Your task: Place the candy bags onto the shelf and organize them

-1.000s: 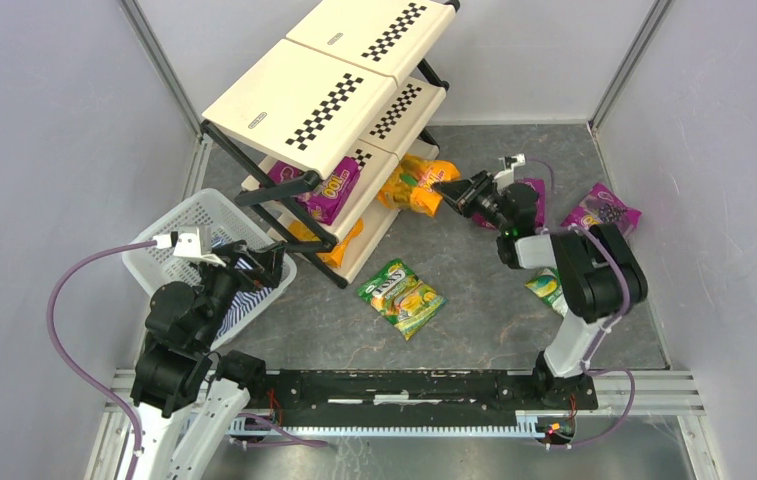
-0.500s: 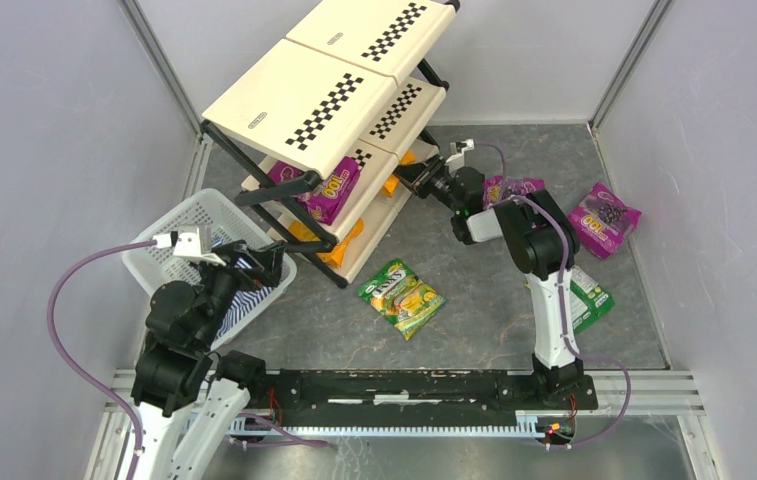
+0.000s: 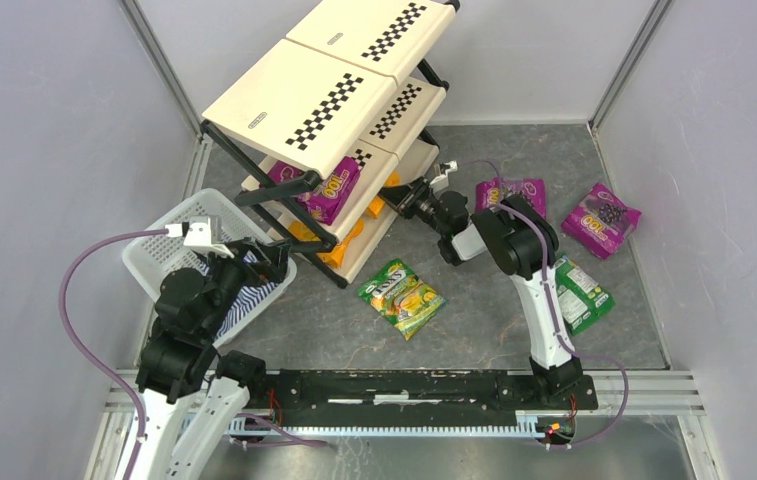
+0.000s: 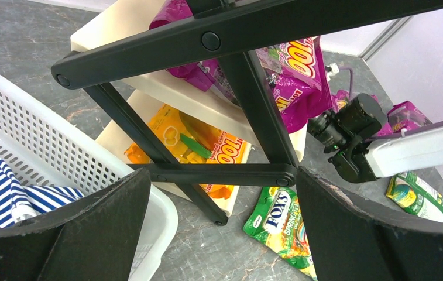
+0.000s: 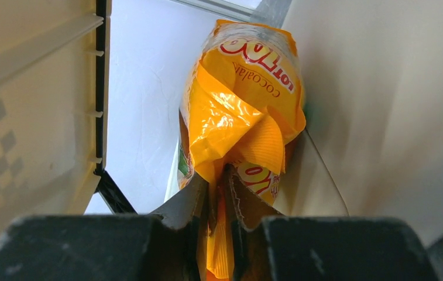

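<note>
The orange bag was pinched at its crumpled lower edge by the right gripper, whose jaws were clenched on it; the bag stood inside the shelf, in the gap between two cream panels, against the right one, with open space on its left; a black frame tube crossed just left of it. A purple bag lay on the middle tier, overhanging its edge; a second orange bag lay on the bottom tier behind the crossed black legs. On the open floor beside the shelf lay a green bag; two more purple bags and another green bag lay near the right arm. The left gripper hung released, jaws wide, over the white basket holding a striped cloth, close to the shelf's end.
</note>
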{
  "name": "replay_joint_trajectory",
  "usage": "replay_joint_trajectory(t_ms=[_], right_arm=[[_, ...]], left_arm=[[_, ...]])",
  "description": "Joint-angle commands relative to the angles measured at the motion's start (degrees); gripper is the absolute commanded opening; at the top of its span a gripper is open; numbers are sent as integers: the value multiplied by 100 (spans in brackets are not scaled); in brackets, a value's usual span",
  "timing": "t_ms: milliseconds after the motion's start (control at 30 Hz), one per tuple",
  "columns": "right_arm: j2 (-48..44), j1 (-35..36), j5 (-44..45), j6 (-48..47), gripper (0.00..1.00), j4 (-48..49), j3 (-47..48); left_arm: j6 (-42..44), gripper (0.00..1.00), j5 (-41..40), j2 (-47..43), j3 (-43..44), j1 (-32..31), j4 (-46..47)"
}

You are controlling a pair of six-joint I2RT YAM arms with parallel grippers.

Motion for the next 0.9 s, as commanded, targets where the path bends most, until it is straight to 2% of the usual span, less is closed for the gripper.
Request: replay_joint_trajectory(t_ms=[0,300,867], right_arm=[[-391,6,277,64,1,779,-373],[-365,179,542,108,3,855,-451],[-390,539,1071,-301,6,-15,-287]], left_arm=[[327,100,-8,8,30,53,180],[333,100,1,87,35,53,177],[333,100,13,44,39,62,182]])
